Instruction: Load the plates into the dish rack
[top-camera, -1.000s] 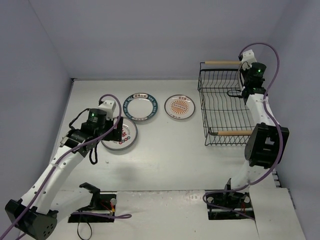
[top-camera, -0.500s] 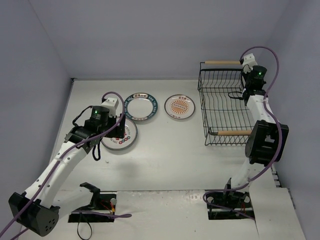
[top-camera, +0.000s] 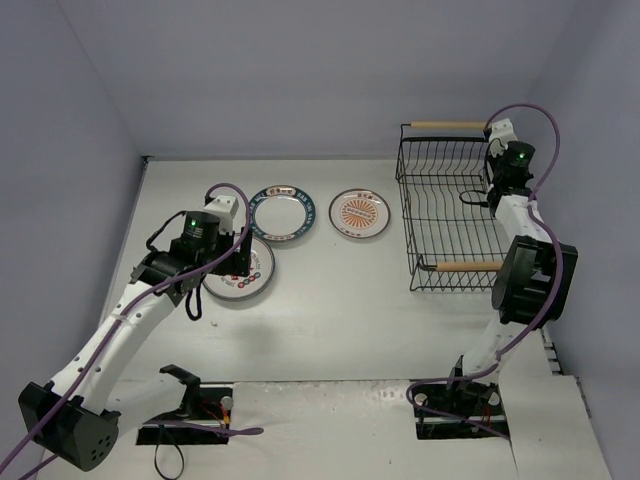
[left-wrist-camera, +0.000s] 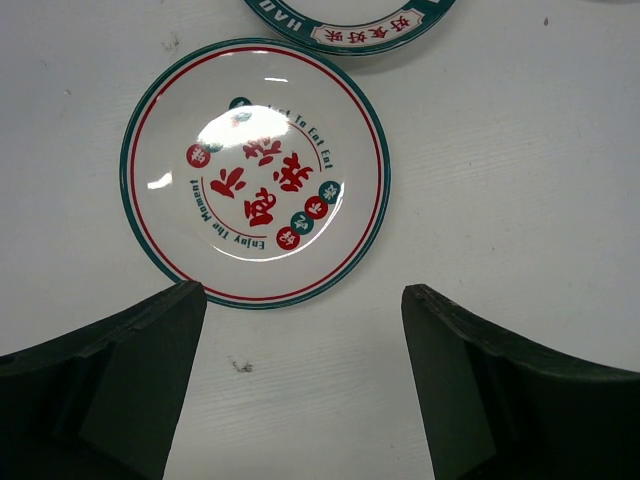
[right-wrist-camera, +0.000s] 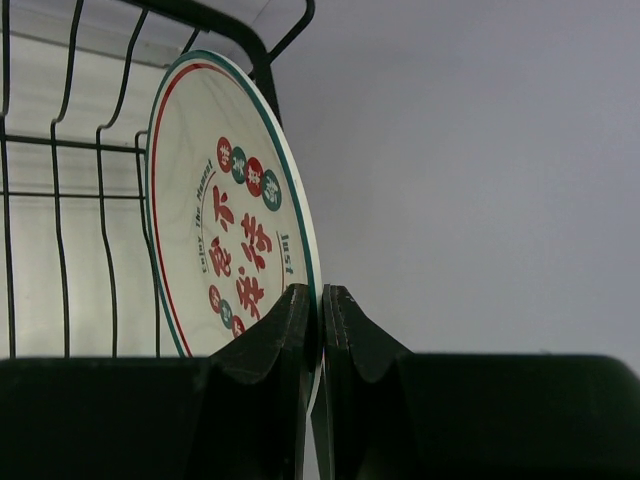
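Your right gripper (right-wrist-camera: 318, 300) is clenched on the rim of a red-character plate (right-wrist-camera: 220, 220), its two fingers pinched tight on either side of the edge. The plate stands upright on edge, with its printed face turned to the left in the wrist view. It sits up against the black wires at the right side of the rack (top-camera: 468, 265), near the far corner. From these views you cannot tell whether it is already down between the wires or just beside them.

Your left gripper (left-wrist-camera: 303, 295) is released, with the fingers spread wide. It hangs over a second red-character plate (left-wrist-camera: 255, 170), which lies flat on the table (top-camera: 340, 300). In the wrist view that plate sits just beyond the fingertips and reaches out past the left one, and neither finger touches it. It has a thin teal and red ring at the edge and red characters in the middle.

Just past it lies the teal-rim plate (top-camera: 282, 213), also flat on the table, its near edge close to the second red-character plate. To its right, a little apart, is the orange plate (top-camera: 359, 213), flat as well and roughly level with the teal-rim plate. It lies between the teal-rim plate and the rack, nearer the rack's left wall.

The rack stands on the right side of the table, with one wooden handle at the far end and one at the near end. Apart from the plate at its right side, you can see only bare wire and the table through it from the top view.
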